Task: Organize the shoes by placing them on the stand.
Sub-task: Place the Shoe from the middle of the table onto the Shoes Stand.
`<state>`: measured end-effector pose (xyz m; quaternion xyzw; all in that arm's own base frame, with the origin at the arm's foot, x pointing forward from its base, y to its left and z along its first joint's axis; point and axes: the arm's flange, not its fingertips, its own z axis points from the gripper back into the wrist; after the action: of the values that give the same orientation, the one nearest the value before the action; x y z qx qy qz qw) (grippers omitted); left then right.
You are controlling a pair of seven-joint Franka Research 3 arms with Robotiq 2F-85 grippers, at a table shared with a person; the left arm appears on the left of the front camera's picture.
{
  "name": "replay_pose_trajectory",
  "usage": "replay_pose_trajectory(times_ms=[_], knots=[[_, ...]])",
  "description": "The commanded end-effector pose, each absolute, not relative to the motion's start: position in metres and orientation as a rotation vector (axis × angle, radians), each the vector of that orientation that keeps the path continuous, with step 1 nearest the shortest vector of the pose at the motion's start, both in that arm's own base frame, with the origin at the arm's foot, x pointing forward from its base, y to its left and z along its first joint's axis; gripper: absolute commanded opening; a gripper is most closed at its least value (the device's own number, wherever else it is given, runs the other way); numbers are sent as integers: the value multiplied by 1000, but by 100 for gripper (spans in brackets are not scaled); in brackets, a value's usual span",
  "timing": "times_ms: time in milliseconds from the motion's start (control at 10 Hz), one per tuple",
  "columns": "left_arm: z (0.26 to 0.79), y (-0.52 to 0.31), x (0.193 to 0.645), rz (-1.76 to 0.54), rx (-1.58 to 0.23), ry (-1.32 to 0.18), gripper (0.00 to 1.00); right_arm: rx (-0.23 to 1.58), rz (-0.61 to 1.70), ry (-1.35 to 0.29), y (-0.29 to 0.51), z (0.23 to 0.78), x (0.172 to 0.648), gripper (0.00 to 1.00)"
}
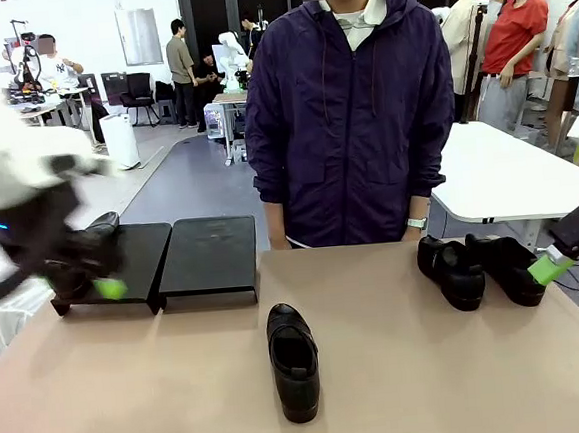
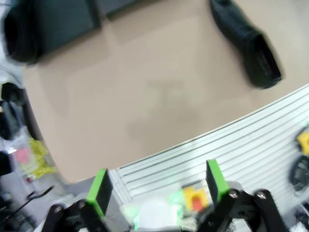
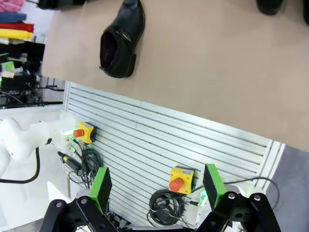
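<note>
The stand is two low black platforms, one on the left (image 1: 137, 251) and one on the right (image 1: 210, 255), at the table's far left. One shoe (image 1: 105, 225) rests on the left platform, partly hidden by my blurred left gripper (image 1: 89, 277), which hovers open well short of that platform. Another shoe (image 1: 294, 362) lies alone at mid-table, toe away from me. Two more shoes (image 1: 452, 272) (image 1: 509, 267) sit side by side at the far right, beside my open right gripper (image 1: 563, 250). The left wrist view shows the open left gripper (image 2: 157, 186), the mid-table shoe (image 2: 248, 43) and the stand (image 2: 63, 19). In the right wrist view the right gripper (image 3: 157, 186) is open, with that shoe (image 3: 120, 41) far ahead.
A person in a dark purple jacket (image 1: 347, 122) stands at the far edge of the tan table (image 1: 432, 376). Below the near table edge, a slatted aluminium panel (image 3: 159, 140) carries yellow emergency-stop boxes (image 3: 181, 180) and cables.
</note>
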<state>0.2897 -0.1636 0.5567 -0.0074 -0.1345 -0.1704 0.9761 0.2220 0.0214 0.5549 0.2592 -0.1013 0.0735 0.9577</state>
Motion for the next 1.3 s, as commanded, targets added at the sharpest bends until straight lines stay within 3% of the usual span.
replay_pose_trajectory(times_ms=[0, 100, 300, 400, 500, 700, 800, 1000, 1200], knots=[[520, -254, 322, -315, -77, -255, 100, 546, 170, -209, 20, 556, 222, 100], [505, -289, 329, -213, -132, -169, 100, 546, 170, -209, 20, 556, 222, 100], [486, -329, 344, -78, -128, -248, 100, 546, 170, -209, 20, 556, 222, 100], [519, -289, 356, -122, -198, -158, 100, 546, 170, -209, 20, 556, 222, 100], [474, -328, 324, -158, -151, -192, 100, 546, 170, -209, 20, 556, 222, 100], [474, -328, 324, -158, -151, -192, 100, 546, 170, -209, 20, 556, 222, 100], [483, -324, 343, -132, -173, -178, 100, 546, 170, -209, 20, 556, 222, 100], [448, -335, 383, -40, -233, -158, 100, 546, 170, -209, 20, 556, 222, 100], [433, -335, 394, 57, -192, -126, 100, 546, 170, -209, 20, 556, 222, 100]])
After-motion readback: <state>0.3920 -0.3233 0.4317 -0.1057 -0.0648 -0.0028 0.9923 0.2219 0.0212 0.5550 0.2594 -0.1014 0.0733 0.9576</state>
